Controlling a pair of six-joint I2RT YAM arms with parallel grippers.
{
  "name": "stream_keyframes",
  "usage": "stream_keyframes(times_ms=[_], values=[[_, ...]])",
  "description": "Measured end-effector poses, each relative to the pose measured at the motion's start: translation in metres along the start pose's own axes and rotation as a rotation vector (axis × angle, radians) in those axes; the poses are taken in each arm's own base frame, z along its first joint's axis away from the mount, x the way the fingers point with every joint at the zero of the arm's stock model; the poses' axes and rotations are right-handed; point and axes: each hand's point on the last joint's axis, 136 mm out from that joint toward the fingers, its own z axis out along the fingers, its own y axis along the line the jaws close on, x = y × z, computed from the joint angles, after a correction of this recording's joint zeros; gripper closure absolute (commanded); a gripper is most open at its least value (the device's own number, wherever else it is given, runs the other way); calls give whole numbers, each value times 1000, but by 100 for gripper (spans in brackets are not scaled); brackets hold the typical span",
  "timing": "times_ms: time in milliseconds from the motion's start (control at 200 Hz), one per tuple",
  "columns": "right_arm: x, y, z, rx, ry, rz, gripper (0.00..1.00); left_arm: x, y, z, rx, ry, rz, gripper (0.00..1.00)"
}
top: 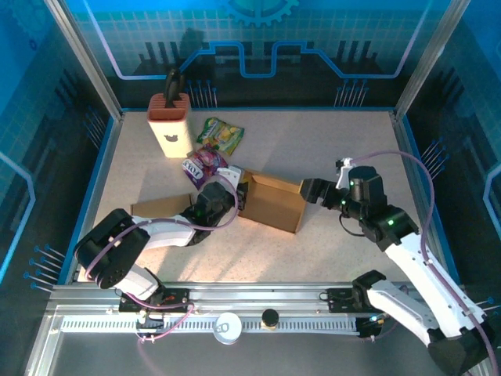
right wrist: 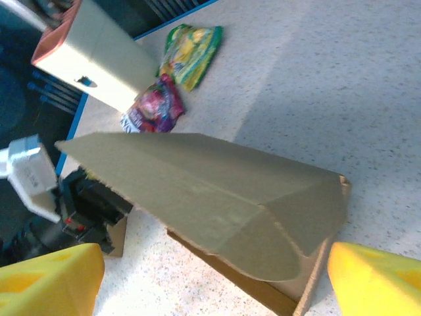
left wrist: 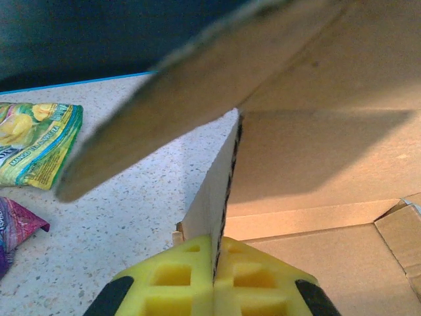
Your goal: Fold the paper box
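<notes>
1. the paper box (top: 270, 202) sits in the middle of the table (top: 360, 141), between our two claws. it is only partly folded, and its sides are not all up yet.
2. our left claw (left wrist: 214, 247) is shut tight on one thin wall (left wrist: 209, 191) of the box. the wall stands up straight from the pinch.
3. our right claw (right wrist: 216, 253) is wide open and holds nothing. a big flap (right wrist: 197, 197) hangs in front of the gap between its fingers. we cannot tell if it touches them.
4. we think the wall could bend or rip if the left claw pulls hard, because it holds only a small bit of the edge.
5. the flap could flop back down, because nothing grips it now.
6. if the right claw pushes too fast, the whole box may slide or twist, because only one pinch keeps it in place.
7. the purple bag (top: 202, 163) lies just behind the box and the green bag (top: 221, 135) is a bit farther back. a sliding box could bump them and get stuck.
8. if the right claw shuts in the wrong spot, it may squash the flap and make a bad crease.
</notes>
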Motion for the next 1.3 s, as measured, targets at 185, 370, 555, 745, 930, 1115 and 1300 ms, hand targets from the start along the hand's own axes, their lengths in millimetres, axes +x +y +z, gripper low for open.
stream_keyframes(times_ms=[185,370,555,745,930,1115,1300], values=[[-26,-43,23,68,49,251,22,4,6,3,-11,11,-2,100],[-15,-64,75,60,244,418,32,9,6,6,-4,21,-2,100],[-3,-59,93,-3,336,504,37,12,5,9,4,20,-5,100],[9,-52,99,-77,366,557,41,9,2,9,22,9,-16,100],[33,-54,104,-93,414,622,43,11,0,10,39,12,-48,100],[36,-50,108,-110,415,641,49,12,2,13,39,11,-88,100],[45,-46,111,-116,431,652,50,10,4,15,37,-8,-127,99]])
